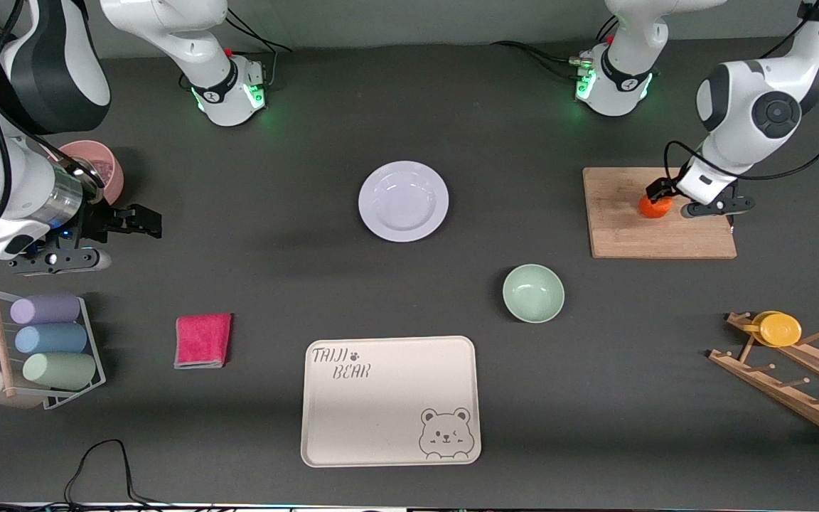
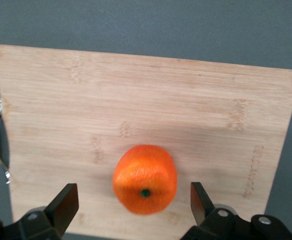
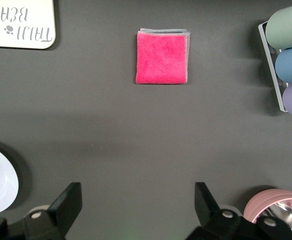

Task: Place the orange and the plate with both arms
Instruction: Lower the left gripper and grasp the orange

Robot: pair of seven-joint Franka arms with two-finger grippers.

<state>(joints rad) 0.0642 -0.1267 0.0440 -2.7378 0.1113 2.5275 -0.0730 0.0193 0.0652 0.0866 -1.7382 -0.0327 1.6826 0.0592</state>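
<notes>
Orange (image 2: 145, 179) on board, below wide left tool (image 2: 135, 199) fingers; right tool (image 3: 138, 202) wide.

arms (image 1: 743, 114): white shells, black bands | silver wrist | black cables | bases lit green, apparently

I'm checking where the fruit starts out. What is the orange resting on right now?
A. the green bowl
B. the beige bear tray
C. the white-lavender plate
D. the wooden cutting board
D: the orange sits on the wooden cutting board, with the open left gripper still above it.
</notes>
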